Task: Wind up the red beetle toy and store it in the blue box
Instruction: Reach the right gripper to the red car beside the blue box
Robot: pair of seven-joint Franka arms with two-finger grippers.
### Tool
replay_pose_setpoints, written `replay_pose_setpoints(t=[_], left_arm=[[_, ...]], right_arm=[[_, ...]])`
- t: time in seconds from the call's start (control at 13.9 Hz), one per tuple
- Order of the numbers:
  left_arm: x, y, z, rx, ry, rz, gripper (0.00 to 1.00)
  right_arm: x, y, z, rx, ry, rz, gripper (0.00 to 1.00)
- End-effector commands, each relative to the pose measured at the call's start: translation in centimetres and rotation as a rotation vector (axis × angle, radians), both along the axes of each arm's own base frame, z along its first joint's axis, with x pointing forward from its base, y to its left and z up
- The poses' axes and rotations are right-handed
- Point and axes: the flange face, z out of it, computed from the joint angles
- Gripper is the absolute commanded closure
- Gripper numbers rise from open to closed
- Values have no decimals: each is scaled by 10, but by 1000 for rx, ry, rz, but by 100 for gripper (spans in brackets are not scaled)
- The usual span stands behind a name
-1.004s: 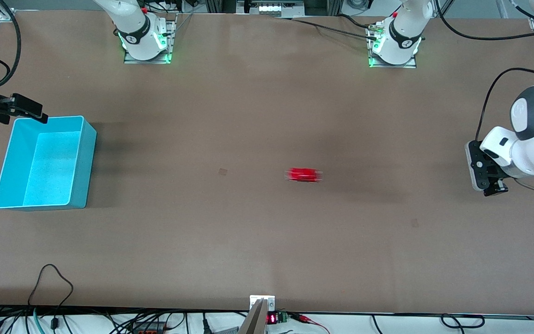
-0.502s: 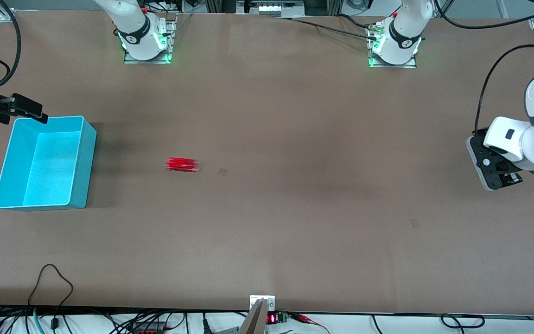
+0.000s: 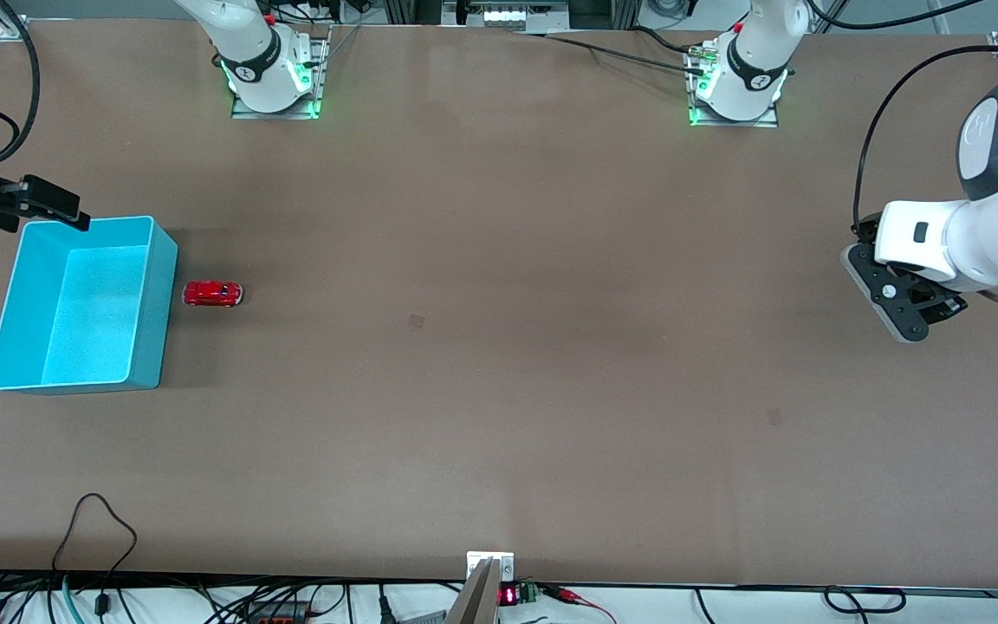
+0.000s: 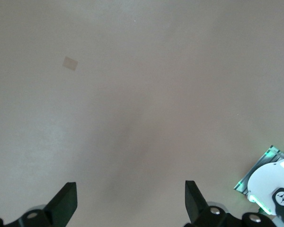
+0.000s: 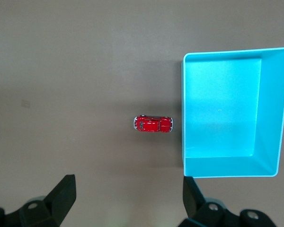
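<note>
The red beetle toy point(image 3: 213, 294) stands still on the table just beside the blue box point(image 3: 165, 286), toward the left arm's end of it, not inside. The box sits at the right arm's end of the table and holds nothing. My right gripper point(image 3: 48, 201) hangs over the box's corner nearest the robot bases. In the right wrist view my right gripper point(image 5: 128, 189) is open and empty, with the toy point(image 5: 153, 124) and the box point(image 5: 227, 166) below. My left gripper point(image 3: 906, 316) is up at the left arm's end of the table. It is open and empty point(image 4: 130, 194) over bare table.
Two small tape marks point(image 3: 416, 321) point(image 3: 774, 417) lie on the brown table. The arm bases point(image 3: 274, 78) point(image 3: 737, 82) stand along the edge farthest from the front camera; the left one shows in the left wrist view point(image 4: 274, 189). Cables point(image 3: 100, 520) run along the nearest edge.
The toy has rolled from the middle of the table toward the right arm's end and stopped beside the box. The left gripper has shifted and turned a little. The right gripper has stayed put.
</note>
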Motion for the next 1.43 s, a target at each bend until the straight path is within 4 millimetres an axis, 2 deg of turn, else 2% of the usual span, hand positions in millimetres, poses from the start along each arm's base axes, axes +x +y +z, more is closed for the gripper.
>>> replay_pose_setpoints(t=[0.0, 0.14, 0.36, 0.5, 0.57, 0.65, 0.72, 0.79, 0.86, 1.0, 1.08, 1.15, 1.36], left_arm=[[-8, -8, 11, 37, 11, 74, 0], [-16, -23, 24, 70, -15, 190, 0], [-21, -48, 30, 106, -43, 330, 0], [-20, -47, 31, 104, -57, 455, 0], [-16, -48, 41, 70, -67, 538, 0], [-11, -53, 55, 54, -96, 653, 0], [-9, -50, 53, 82, -106, 777, 0], [-12, -58, 58, 113, -128, 885, 0], [-15, -54, 61, 144, -153, 967, 0], [-24, -43, 81, 106, -267, 995, 0], [-37, -35, 81, 64, -268, 1004, 0], [-48, -30, 71, 32, -252, 1020, 0], [-64, -36, 73, -11, -291, 1006, 0]], right_arm=[[1, 5, 2, 20, -7, -5, 0], [2, 9, -3, 27, 3, 0, 0], [0, 17, -13, 30, 34, 13, 0], [2, 28, -24, 30, 58, 48, 0], [5, 32, -34, 30, 81, 62, 0], [6, 34, -47, 31, 123, 69, 0], [2, 35, -58, 33, 183, 68, 0], [1, 41, -76, 30, 217, 78, 0], [-2, 41, -93, 30, 230, 75, 0], [-13, 48, -128, 29, 238, 85, 0], [-22, 55, -140, 26, 231, 109, 0], [-32, 63, -152, 20, 230, 138, 0], [-57, 61, -198, 29, 200, 299, 0]])
